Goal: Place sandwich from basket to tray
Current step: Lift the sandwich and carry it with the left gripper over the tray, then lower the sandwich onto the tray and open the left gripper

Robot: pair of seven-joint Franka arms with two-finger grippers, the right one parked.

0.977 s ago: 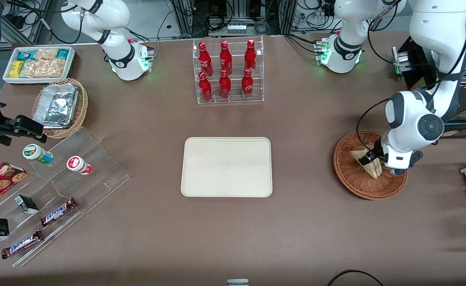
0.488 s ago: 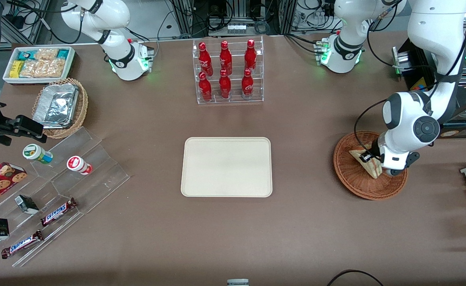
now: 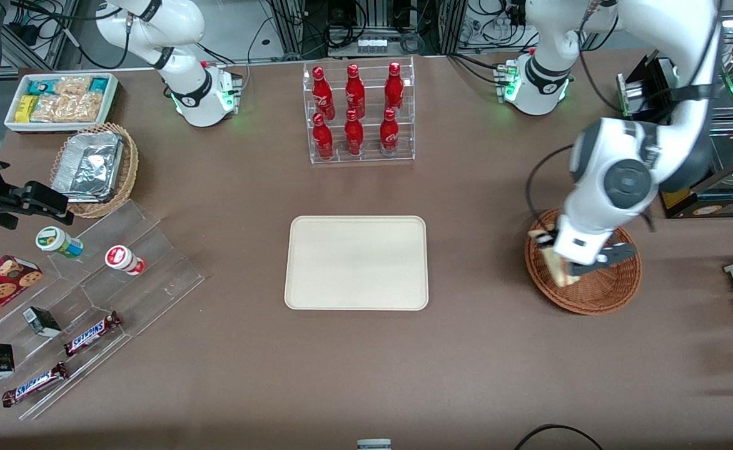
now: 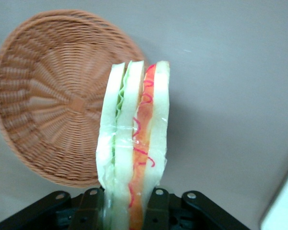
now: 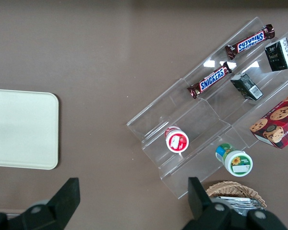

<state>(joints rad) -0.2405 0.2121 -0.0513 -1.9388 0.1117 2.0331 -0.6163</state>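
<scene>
Two fingers (image 4: 156, 211) of the left gripper (image 4: 129, 213) pinch the sandwich (image 4: 133, 143), held above the wicker basket (image 3: 598, 294) at the front view's right; the tray (image 3: 357, 262) sits mid-frame.

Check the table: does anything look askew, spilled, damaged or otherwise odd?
Nothing looks spilled or damaged. The pincer is shut on the sandwich, holding it on edge, lifted above the rim of the basket. The tray lies flat and bare. The red bottles stand upright in their rack.
</scene>
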